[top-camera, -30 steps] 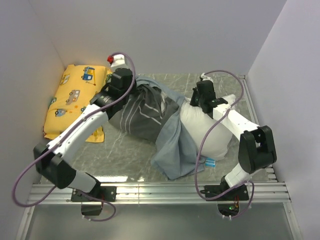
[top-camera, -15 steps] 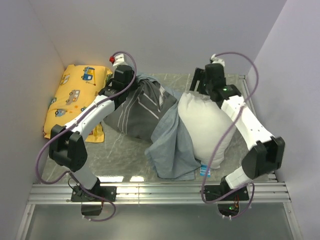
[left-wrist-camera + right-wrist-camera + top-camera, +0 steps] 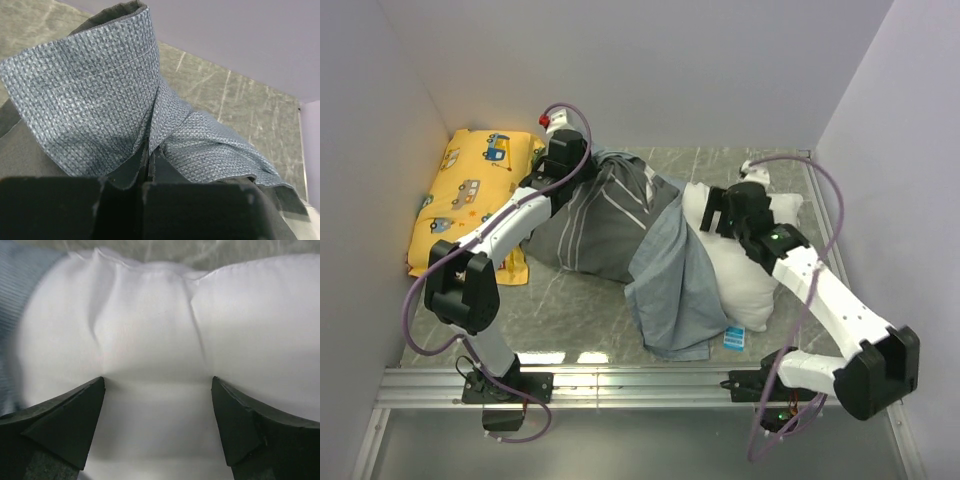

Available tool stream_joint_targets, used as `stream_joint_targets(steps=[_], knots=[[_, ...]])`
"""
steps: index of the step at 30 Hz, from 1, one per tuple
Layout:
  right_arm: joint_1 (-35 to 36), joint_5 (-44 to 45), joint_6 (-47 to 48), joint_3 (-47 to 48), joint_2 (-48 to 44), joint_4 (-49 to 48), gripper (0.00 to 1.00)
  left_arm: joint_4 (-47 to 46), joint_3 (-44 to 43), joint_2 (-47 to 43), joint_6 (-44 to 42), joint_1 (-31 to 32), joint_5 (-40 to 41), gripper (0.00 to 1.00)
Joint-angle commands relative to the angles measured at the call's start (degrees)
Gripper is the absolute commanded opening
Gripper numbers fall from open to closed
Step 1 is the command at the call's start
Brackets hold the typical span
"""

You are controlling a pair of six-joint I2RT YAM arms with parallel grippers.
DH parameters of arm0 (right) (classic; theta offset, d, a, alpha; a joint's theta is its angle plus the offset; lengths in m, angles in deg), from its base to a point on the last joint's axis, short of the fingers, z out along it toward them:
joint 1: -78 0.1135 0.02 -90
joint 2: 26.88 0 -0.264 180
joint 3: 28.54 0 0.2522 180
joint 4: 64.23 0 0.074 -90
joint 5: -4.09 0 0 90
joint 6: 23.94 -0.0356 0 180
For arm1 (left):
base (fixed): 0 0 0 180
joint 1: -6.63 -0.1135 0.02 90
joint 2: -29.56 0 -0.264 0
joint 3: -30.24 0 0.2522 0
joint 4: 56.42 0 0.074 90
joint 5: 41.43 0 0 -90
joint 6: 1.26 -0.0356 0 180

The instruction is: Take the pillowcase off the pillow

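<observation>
The grey-blue pillowcase (image 3: 620,225) lies bunched across the middle of the table, and its loose end (image 3: 672,300) drapes toward the near edge over the left side of the white pillow (image 3: 745,275). My left gripper (image 3: 572,165) is at the far left, shut on a fold of the pillowcase (image 3: 105,85); the cloth is pinched between the jaws of this gripper (image 3: 150,162). My right gripper (image 3: 718,215) is open over the pillow's far end. Its fingertips (image 3: 87,405) straddle the bare white pillow (image 3: 160,340) without gripping it. A strip of pillowcase (image 3: 15,300) shows at the left.
A yellow cushion printed with cartoon cars (image 3: 470,195) lies against the left wall. A small blue label (image 3: 735,338) pokes out at the pillow's near end. Walls close the left, far and right sides, and a metal rail (image 3: 640,380) runs along the near edge.
My right gripper has opened and let go of the pillow, rising to hover over the pillow's far end. The pillow has settled. My left gripper keeps its hold.
</observation>
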Motion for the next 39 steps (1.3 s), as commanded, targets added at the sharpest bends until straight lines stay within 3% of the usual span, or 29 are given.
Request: stream_joint_targets(steps=[1, 5, 7, 8, 9, 10, 11, 12, 14, 17, 25, 31, 35, 39], knots=[[-0.45, -0.83, -2.18, -5.28, 1.33, -2.98, 0.95, 1.59, 0.94, 0.18, 0.26, 0.33, -3.3, 0.0], [-2.21, -7.34, -3.06, -8.2, 6.5, -8.87, 0.95, 1.59, -1.86, 0.79, -1.23, 0.42, -5.4, 0.01], [-3.0, -7.96, -3.15, -7.93, 8.18, -9.49, 0.73, 2.55, -3.28, 0.8, -2.11, 0.33, -6.29, 0.04], [-3.35, -8.14, -3.15, -7.58, 9.06, -10.02, 0.57, 2.82, -4.33, 0.53, -2.64, 0.33, -6.2, 0.13], [-3.7, -8.23, -3.23, -7.49, 9.33, -10.28, 0.32, 3.34, -4.86, -0.08, -3.08, 0.33, -5.5, 0.21], [-3.88, -8.06, -3.15, -7.32, 9.59, -10.37, 0.24, 4.13, -5.3, -0.61, -4.04, 0.33, -5.15, 0.29], [-4.14, -7.71, -2.97, -6.71, 10.03, -10.2, 0.18, 4.57, -6.17, -1.22, -4.48, 0.42, -4.8, 0.47], [-4.23, -7.35, -2.62, -6.44, 10.3, -10.11, 0.08, 4.84, -6.36, -2.71, -5.01, 0.33, -4.1, 0.55], [-4.67, -7.44, -2.27, -5.91, 10.74, -10.11, 0.02, 5.89, -6.45, -4.47, -6.15, 0.33, -3.83, 0.68], [-4.85, -7.61, -2.18, -5.74, 10.56, -10.37, 0.0, 7.29, -5.31, -7.99, -7.47, 0.33, -4.44, 0.75], [-4.93, -7.79, -1.21, -4.68, 10.3, -9.94, 0.0, 13.72, -2.67, -11.33, -15.98, 0.77, -11.28, 0.78], [-4.93, -8.23, -1.12, -3.1, 10.74, -9.58, 0.0, 16.08, -5.99, -8.09, -22.23, 5.42, -15.08, 0.79], [-4.93, -8.23, -1.04, -2.66, 10.91, -9.41, 0.0, 18.9, -9.87, -2.03, -23.38, 6.57, -14.55, 0.77], [-5.02, -7.0, -0.6, -2.05, 10.83, -8.62, 0.0, 17.06, -8.47, -1.76, -22.51, 6.92, -15.17, 0.75]])
